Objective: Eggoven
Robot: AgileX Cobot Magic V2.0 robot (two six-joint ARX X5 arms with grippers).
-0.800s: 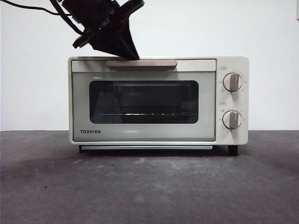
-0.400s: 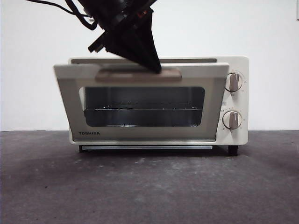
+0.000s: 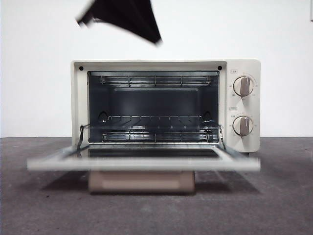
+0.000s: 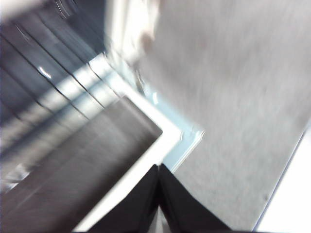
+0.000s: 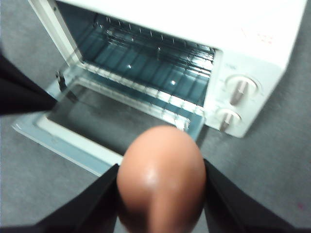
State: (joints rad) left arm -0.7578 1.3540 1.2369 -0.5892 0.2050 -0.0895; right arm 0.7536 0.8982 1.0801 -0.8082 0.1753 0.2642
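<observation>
Right claw (image 5: 160,194) clamps egg (image 5: 161,178) above bench (image 3: 156,205); oven (image 3: 165,105) door (image 3: 144,163) down flat. Left claw (image 4: 158,194) closed w/ nothing in it, over door.

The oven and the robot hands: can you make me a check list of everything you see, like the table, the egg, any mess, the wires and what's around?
Surface: dark grey table, bare where it shows.
Oven: cream toaster oven, door dropped fully open and flat, wire rack inside, nothing on it.
Egg: reddish-brown egg, held between the right hand's jaws, above the table in front of the open oven.
Clutter: nothing seen.
Left hand: jaws together, holding nothing, above the door's corner; the dark shape above the oven in the front view.
Right hand: shut on the egg.
Cables: nothing seen.
Surroundings: plain white wall behind.
</observation>
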